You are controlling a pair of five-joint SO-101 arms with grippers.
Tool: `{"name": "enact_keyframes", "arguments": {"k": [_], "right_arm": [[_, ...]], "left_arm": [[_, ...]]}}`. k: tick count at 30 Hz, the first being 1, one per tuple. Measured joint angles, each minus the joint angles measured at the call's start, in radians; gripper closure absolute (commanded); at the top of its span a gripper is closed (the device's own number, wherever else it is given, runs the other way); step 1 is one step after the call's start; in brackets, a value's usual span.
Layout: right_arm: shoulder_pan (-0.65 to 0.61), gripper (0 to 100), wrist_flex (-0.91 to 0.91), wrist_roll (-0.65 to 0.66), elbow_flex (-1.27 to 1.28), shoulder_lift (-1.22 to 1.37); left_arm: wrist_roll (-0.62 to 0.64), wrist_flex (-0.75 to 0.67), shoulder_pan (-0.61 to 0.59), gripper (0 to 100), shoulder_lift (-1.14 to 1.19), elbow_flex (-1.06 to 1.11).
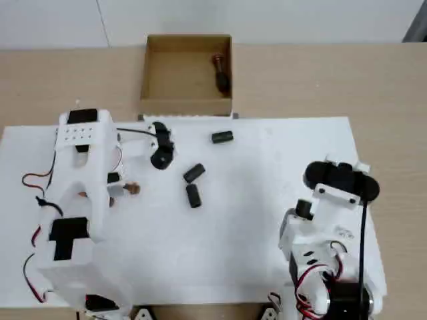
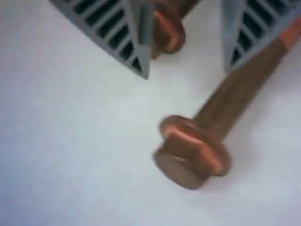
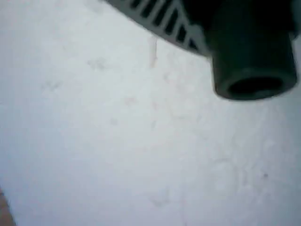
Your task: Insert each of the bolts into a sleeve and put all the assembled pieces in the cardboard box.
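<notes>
- left jaws spread open, copper bolt (image 2: 193, 157) lying out front of the cardboard box (image 1: 187, 107)
- right jaws clamped on a black sleeve (image 3: 251, 56)
- one assembled piece (image 1: 221, 72) inside that box

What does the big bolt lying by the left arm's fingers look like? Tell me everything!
The bolt is copper-coloured metal, with a flanged hex head and a smooth round shank. It lies on its side on the white sheet, head nearest the camera, shank running back past one of the left gripper's open fingers. Whether that finger touches it is unclear.
</notes>
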Motion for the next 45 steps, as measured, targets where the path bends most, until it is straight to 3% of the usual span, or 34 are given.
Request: {"name": "enact_keyframes", "arguments": {"k": [27, 37, 45], "right_arm": [[0.000, 99.5, -0.018, 0.000, 0.044, 0.003], [0.000, 99.5, -0.018, 0.000, 0.044, 0.003], [0.000, 99.5, -0.018, 0.000, 0.044, 0.003]], "left_arm": [[0.000, -0.106, 0.043, 90, 0.060, 0.000], [-0.002, -0.103, 0.057, 100, 0.126, -0.014], [-0.002, -0.087, 0.057, 100, 0.106, -0.014]]}}
